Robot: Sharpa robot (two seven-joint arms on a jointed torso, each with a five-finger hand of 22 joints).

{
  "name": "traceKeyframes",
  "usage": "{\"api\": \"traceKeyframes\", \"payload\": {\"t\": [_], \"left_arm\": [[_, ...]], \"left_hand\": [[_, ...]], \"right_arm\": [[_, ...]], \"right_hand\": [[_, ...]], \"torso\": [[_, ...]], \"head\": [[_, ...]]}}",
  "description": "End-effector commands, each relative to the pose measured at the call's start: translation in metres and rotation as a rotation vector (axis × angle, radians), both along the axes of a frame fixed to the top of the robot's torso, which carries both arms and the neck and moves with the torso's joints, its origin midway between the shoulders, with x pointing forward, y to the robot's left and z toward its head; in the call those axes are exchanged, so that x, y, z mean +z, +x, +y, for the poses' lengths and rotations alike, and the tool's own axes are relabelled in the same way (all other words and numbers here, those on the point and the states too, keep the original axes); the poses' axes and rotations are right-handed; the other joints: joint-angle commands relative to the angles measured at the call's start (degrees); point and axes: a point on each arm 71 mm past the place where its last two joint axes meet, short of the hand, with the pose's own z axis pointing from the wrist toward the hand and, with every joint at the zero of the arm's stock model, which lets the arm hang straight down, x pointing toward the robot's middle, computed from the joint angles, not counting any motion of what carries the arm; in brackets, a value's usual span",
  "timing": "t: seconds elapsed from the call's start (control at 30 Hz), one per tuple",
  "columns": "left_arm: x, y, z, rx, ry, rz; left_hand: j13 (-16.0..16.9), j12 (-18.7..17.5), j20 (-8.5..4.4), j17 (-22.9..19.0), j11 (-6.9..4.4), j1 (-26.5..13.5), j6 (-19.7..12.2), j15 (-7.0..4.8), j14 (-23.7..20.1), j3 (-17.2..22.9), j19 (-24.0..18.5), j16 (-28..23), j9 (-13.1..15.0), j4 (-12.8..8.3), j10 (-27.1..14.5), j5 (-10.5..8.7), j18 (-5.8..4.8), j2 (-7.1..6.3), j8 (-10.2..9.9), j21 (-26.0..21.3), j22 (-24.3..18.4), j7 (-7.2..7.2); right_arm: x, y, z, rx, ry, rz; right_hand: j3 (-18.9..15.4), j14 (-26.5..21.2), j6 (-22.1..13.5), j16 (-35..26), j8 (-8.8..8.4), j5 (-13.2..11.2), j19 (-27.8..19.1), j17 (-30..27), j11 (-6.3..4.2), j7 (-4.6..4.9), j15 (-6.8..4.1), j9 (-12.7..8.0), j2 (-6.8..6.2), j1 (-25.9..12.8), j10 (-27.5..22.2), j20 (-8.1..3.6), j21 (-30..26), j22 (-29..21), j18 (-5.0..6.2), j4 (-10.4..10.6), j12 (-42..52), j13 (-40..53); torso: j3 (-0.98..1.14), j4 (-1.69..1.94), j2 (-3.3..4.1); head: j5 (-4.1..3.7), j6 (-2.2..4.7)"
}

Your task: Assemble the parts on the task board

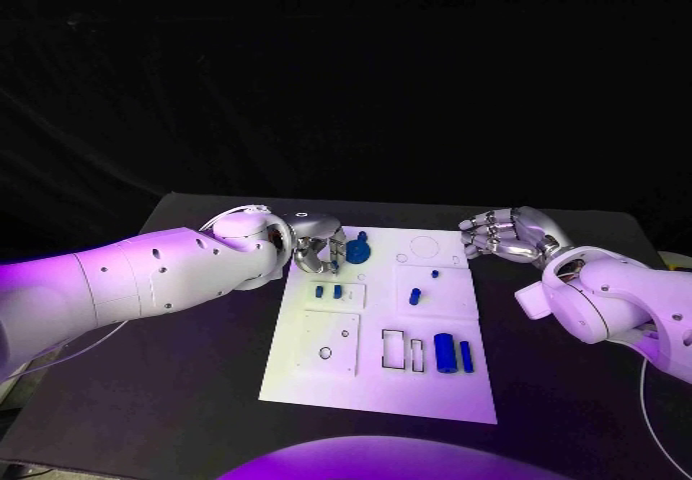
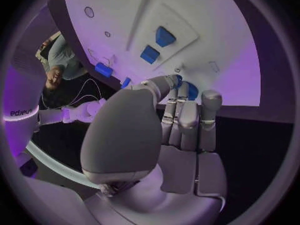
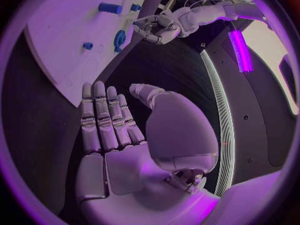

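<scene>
The white task board [image 1: 378,385] lies in the middle of the black table. My left hand [image 1: 315,250] hovers at the board's far left corner with its fingers curled together [image 2: 181,105]. A blue round part [image 1: 356,249] lies on the board just beyond those fingertips, and I cannot tell whether they touch it. The right wrist view shows the same blue round part [image 3: 119,39] beside the left hand [image 3: 156,27]. Off the board's far right corner, my right hand [image 1: 502,235] holds nothing, its fingers partly curled.
Two small blue pieces [image 1: 329,292] stand in a raised plate on the board's left. A blue peg [image 1: 414,296] stands mid-board. Two blue cylinders [image 1: 453,354] lie near the right edge, beside rectangular slots [image 1: 394,348]. Bare black table [image 1: 173,400] surrounds the board.
</scene>
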Motion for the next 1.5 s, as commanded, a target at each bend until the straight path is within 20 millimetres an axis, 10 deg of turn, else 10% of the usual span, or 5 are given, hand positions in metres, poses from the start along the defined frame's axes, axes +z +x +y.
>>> {"api": "traceKeyframes", "payload": {"t": [0.03,1.5], "left_arm": [[-0.0029,-0.0005,-0.0003,-0.001,0.010,0.032],[-0.0122,-0.0012,-0.0023,-0.007,0.033,0.090]], "left_hand": [[1.5,-0.4,0.24,-0.2,-1.02,-0.5,0.5,0.11,0.2,-0.1,0.0,0.1,-0.1,-0.1,1.3,0.08,-0.76,0.27,-0.3,-0.1,-0.1,-0.14],[1.7,-1.7,0.37,-0.9,-1.02,-2.0,-0.5,0.16,-0.2,-0.7,-0.8,-0.2,-0.4,0.2,1.2,-0.07,-0.61,-0.04,-1.4,-1.0,-1.0,-0.22]], "right_arm": [[0.0004,-0.0008,0.0018,0.020,0.000,-0.007],[0.0002,-0.0005,0.0018,0.021,0.000,-0.007]], "right_hand": [[-0.1,0.4,0.4,-0.3,0.14,0.3,0.0,-0.1,0.09,3.17,0.18,-0.1,0.17,-0.4,-0.2,0.25,-0.1,-0.1,0.59,-0.1,0.3,-0.1],[-0.1,0.4,0.4,-0.3,0.14,0.3,0.0,-0.1,0.09,3.17,0.18,-0.1,0.17,-0.4,-0.2,0.25,-0.1,-0.1,0.59,-0.1,0.3,-0.1]], "torso": [[0.03,-0.02,0.01],[0.04,0.02,-0.05]], "head": [[-0.04,-0.13],[-0.23,-0.49]]}}
